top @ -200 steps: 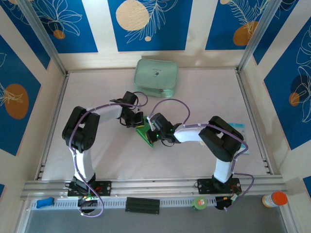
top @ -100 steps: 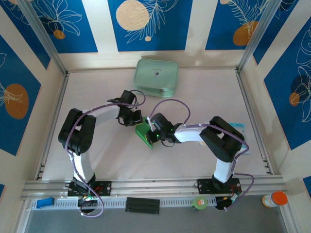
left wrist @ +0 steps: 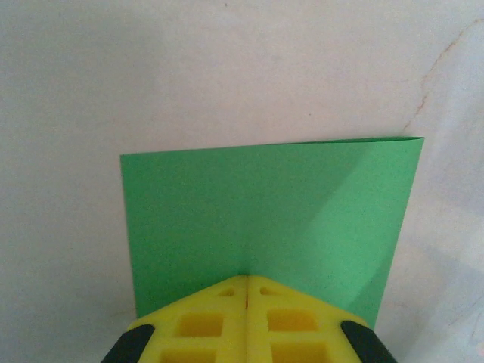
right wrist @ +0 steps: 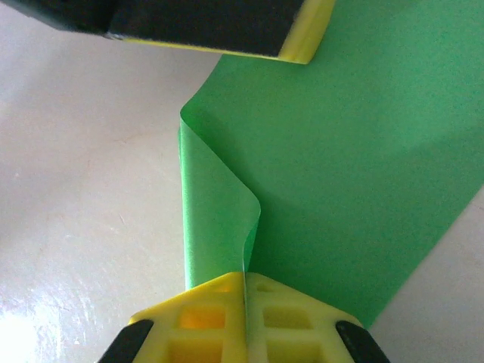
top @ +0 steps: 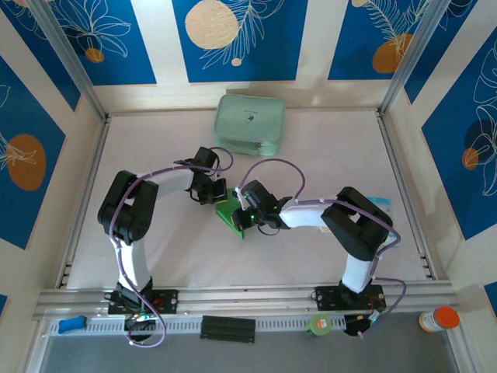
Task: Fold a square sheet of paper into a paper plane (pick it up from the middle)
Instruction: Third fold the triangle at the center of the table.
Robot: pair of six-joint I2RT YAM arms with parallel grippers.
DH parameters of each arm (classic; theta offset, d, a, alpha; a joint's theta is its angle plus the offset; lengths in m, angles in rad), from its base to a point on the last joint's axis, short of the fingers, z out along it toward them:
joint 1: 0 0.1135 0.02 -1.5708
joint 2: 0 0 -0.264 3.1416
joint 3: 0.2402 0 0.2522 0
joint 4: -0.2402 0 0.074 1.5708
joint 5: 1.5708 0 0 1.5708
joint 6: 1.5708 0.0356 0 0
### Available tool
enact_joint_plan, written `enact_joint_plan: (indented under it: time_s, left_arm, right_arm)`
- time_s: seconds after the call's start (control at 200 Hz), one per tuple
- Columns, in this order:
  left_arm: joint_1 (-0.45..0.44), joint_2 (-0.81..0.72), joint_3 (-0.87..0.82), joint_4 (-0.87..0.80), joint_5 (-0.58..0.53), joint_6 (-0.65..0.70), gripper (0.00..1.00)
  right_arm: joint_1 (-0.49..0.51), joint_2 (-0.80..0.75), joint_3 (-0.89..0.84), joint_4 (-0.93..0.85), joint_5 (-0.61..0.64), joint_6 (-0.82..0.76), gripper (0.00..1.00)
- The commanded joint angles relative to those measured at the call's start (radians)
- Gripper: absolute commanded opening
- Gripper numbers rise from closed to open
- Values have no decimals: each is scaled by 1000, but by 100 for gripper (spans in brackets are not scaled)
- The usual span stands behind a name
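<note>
The left gripper (left wrist: 246,283) has its yellow fingertips pressed together over the near edge of the square sheet of paper (left wrist: 265,212). The sheet spreads out ahead of them on the pale table (left wrist: 227,68). It looks doubled over, and its long axis runs crosswise to the fingers, with the straight far edge well ahead of them. Whether these fingers pinch that edge or only bear down on it is hard to say.

The right gripper (right wrist: 245,280) is closed on a curled-up flap of the same sheet (the flap rises right into the seam between its tips). The green spreads ahead and to its right, and the other arm's finger rests at the far side. From above, the paper lies between the two grippers, slanting across the table.
</note>
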Motion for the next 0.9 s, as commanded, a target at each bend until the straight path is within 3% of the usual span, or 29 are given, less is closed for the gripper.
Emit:
enact_joint_plan:
  time_s: [0.0,0.895]
  left_arm:
    - [6,23,3,-25,-11,7,6]
    - [6,-2,9,-30,-3,5,7]
  right_arm:
    - [-3,11,20,-27,-15,12,0]
    - [-5,53,55,-69,-12,6,0]
